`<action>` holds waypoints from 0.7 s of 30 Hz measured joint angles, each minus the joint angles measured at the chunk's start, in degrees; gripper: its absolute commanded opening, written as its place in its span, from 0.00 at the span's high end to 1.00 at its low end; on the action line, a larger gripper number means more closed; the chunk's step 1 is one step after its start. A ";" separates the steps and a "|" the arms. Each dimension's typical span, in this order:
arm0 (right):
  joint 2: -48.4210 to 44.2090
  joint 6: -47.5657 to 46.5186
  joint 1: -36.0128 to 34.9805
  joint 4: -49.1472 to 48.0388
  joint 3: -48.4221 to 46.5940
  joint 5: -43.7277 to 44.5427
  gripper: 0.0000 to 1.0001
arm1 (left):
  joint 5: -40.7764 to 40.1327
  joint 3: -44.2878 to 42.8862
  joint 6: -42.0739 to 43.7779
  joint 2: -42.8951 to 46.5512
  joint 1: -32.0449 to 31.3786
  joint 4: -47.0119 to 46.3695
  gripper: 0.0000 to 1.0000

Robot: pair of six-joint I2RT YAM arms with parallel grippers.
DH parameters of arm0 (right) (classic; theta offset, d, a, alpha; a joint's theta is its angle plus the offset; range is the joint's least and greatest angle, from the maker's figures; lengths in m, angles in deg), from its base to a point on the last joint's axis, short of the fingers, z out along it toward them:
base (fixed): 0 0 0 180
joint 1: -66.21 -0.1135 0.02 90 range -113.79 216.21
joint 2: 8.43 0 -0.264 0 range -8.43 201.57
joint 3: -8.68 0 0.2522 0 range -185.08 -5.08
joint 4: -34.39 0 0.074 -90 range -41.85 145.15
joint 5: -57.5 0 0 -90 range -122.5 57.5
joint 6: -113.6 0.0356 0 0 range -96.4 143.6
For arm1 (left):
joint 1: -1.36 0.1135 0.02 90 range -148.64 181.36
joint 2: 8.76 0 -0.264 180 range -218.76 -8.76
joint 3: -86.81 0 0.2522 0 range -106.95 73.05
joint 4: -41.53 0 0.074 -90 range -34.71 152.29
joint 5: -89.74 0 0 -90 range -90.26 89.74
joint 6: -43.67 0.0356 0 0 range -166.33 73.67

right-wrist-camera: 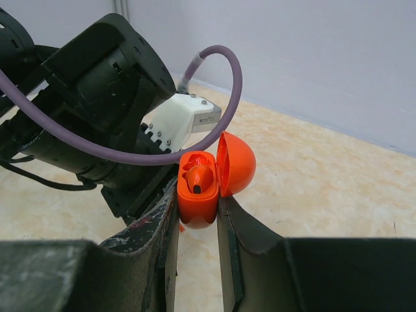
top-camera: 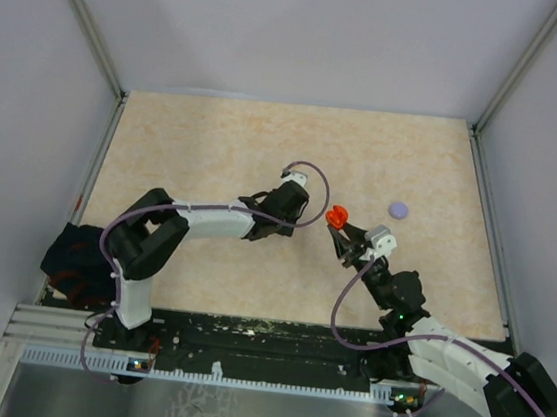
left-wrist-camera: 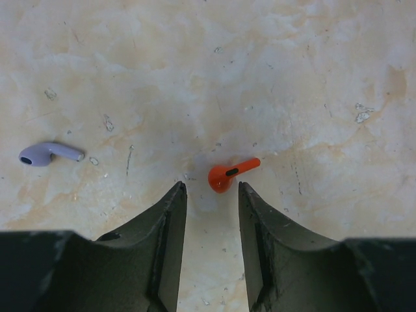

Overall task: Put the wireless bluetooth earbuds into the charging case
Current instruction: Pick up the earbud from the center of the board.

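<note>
Left gripper (left-wrist-camera: pixel 211 188): held low over the table (top-camera: pixel 216 141), its two dark fingers parted to a medium gap with nothing between them.
Loose orange earbud (left-wrist-camera: pixel 231 174): lies flat on the table just ahead of the left gripper's fingertips, in line with the gap. Its bulb end is toward the gripper and its stem angles away to the right of the wrist view. No contact with either finger shows.
Greyish-purple earbud (left-wrist-camera: pixel 49 153): lies on its side on the table, well off to the left of the left wrist view and well apart from the orange one.
Right gripper (right-wrist-camera: pixel 198 201): raised above the table and clamped narrowly on the orange charging case (right-wrist-camera: pixel 197 203), one finger on each side of the lower body.
Case lid (right-wrist-camera: pixel 235 162): hinged open and standing up to the right of the body in the right wrist view.
Seated orange earbud (right-wrist-camera: pixel 198 179): sits in the open case, its rounded top showing in one well.
Case in the overhead view: a small orange spot at the right gripper's tip, near the middle of the table and close beside the left arm's wrist.
Purple disc (top-camera: pixel 398 210): lies flat on the table beyond the right gripper, apart from both arms.
Dark bundle (top-camera: pixel 76 261): sits at the near-left corner of the table, beside the left arm's base.
</note>
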 measured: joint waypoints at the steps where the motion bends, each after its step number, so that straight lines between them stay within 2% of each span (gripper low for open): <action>1: 0.02 0.00 0.00 -0.02 0.00 0.00 1.00 | 0.13 -0.24 0.02 -0.20 0.09 0.17 0.58; 21: 1.14 0.00 0.00 -0.09 0.00 -0.04 1.00 | 2.12 -3.54 0.42 -3.04 0.66 2.10 0.67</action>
